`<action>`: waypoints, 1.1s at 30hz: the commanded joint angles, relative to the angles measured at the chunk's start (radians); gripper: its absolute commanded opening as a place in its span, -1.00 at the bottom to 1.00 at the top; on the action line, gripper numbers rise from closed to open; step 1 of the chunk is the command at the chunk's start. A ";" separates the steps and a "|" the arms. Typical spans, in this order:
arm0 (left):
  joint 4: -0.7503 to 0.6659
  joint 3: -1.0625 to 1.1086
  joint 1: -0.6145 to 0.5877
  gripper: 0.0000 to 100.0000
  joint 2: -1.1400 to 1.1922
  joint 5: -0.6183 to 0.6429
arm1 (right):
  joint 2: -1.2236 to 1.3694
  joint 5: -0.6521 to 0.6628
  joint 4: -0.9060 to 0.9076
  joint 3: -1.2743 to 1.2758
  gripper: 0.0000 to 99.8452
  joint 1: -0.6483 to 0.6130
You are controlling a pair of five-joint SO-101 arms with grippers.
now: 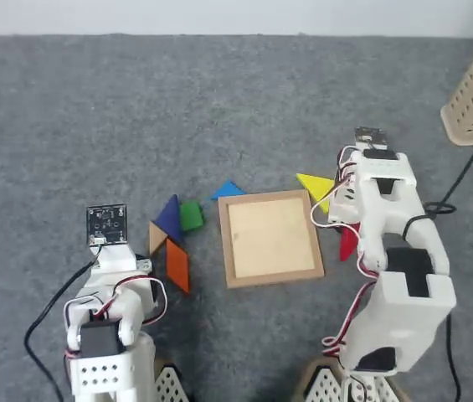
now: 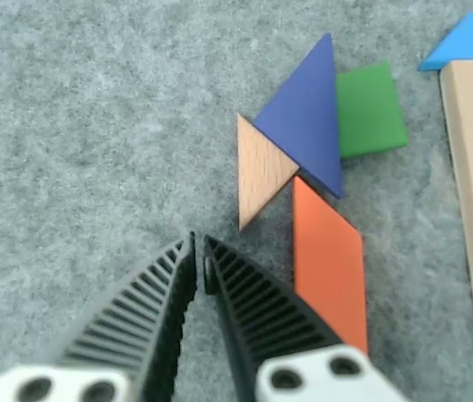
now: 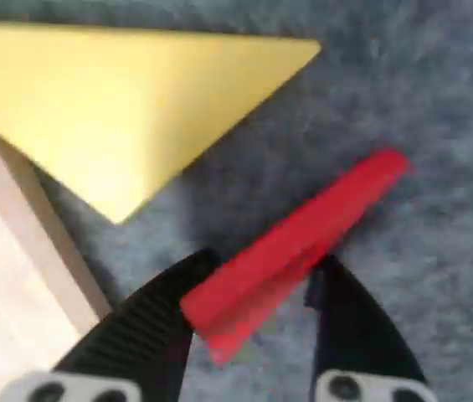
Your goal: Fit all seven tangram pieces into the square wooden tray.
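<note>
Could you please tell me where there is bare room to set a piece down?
The wooden tray has a wholly bare floor inside its rim. The grey mat beyond the tray is free too. It is crowded left of the tray, around the dark blue triangle, green square and orange parallelogram, and at the yellow triangle.

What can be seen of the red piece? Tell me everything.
The red piece is a flat, smooth slab, tilted and seen nearly edge-on. The jaws of the right gripper are still open around it near one end. It is beside the right edge of the wooden tray, near the yellow triangle, touching neither.
</note>
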 commanded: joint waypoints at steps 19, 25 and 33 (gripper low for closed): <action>0.002 -0.005 0.000 -0.98 -0.020 0.009 | -0.173 0.031 -0.016 0.061 -0.99 0.025; 0.002 -0.005 0.000 -0.98 -0.020 0.009 | -0.429 0.072 -0.079 0.216 -0.99 -0.036; 0.002 -0.005 0.000 -0.98 -0.020 0.009 | -0.542 0.215 -0.127 0.219 -0.99 -0.249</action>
